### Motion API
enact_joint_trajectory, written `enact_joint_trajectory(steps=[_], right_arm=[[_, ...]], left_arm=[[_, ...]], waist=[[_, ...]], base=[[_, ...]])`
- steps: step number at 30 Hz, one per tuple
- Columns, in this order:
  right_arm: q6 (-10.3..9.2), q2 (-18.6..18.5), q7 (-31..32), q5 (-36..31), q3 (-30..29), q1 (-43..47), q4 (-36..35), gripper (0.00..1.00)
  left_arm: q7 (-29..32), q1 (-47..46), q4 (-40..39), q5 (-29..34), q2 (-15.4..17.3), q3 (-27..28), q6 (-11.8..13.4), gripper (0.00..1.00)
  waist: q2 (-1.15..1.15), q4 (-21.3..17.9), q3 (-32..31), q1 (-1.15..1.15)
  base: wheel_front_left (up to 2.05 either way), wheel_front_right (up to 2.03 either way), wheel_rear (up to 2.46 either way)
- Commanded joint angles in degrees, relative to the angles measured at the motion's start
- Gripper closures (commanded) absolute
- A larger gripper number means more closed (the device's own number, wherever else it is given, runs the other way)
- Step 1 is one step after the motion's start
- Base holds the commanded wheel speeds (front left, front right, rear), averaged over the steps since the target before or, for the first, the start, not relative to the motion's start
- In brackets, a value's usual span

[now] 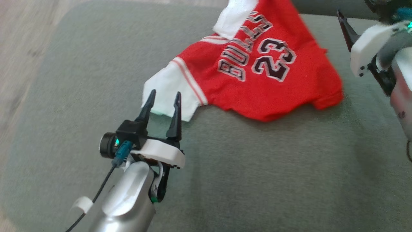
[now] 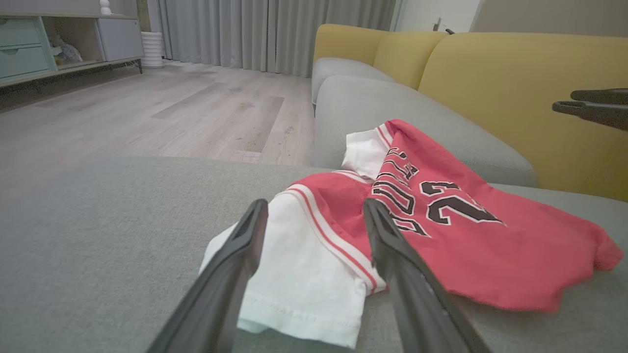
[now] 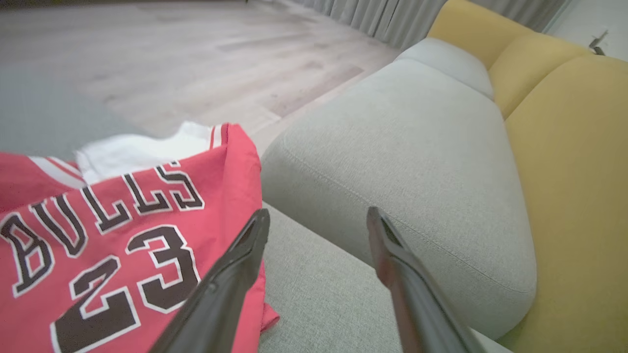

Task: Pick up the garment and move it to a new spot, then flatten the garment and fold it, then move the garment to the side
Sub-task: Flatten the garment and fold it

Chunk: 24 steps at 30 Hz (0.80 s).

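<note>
Jaws, both arms: spread wide and holding nothing. Your left gripper (image 1: 165,94) is nearest, low over the grey-green woven seat cushion (image 1: 257,167). Its two dark fingers flank the hem of a white sleeve (image 1: 170,80); whether they touch it you cannot tell.

Item: one red jersey with white sleeves and black "BULLS 23" lettering (image 1: 273,74). It lies rumpled, lettering up, on that cushion, with the second sleeve bunched at its far side.

Your right gripper (image 3: 318,212) hangs raised above the cushion, just beside the jersey's edge.

Beyond: pale grey rounded cushion (image 3: 392,162), mustard-yellow backrests (image 3: 569,171), light wooden floor (image 2: 171,108), grey curtains (image 2: 274,34).
</note>
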Motion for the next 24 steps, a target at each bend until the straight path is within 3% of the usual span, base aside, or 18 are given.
enact_joint_trajectory(steps=[1,7,11,15,18,24], right_arm=[[-0.04,-0.1,-3.2,2.0,-1.0,0.8,-1.9,0.0],[-0.04,2.9,-10.4,5.7,-11.6,7.1,-7.1,0.0],[-0.04,5.6,-10.5,1.2,-26.5,19.2,-21.9,0.0],[-0.04,13.4,-10.5,-6.8,-37.8,36.1,-37.2,0.0],[-0.04,17.5,-10.5,-10.6,-41.1,46.5,-45.5,0.0],[-0.04,19.3,-10.5,-13.1,-42.7,55.2,-52.3,0.0]], left_arm=[[-0.5,-1.1,-1.3,0.6,0.7,2.7,-0.1,0.0],[-0.5,1.2,-2.0,2.0,1.1,5.7,-0.2,0.0],[-0.5,3.3,-3.0,3.0,1.5,7.3,-0.6,0.0],[-0.5,5.6,-3.8,3.9,1.9,8.6,-0.8,0.0],[-0.5,7.1,-4.3,4.6,1.8,9.4,-0.9,0.0],[-0.5,7.8,-4.8,5.8,1.6,10.4,-1.8,0.0]], waist=[[0.0,-3.1,-2.7,0.01],[0.0,-7.9,-5.3,0.01],[0.0,-11.0,-6.3,0.01],[0.0,-13.8,-7.0,0.01],[0.0,-15.0,-7.2,0.01],[0.0,-15.6,-6.9,0.01]], base=[[0.0,0.0,0.0],[0.0,0.0,0.0],[0.0,0.0,0.0],[0.0,0.0,0.0],[0.0,0.0,0.0],[0.0,0.0,0.0]])
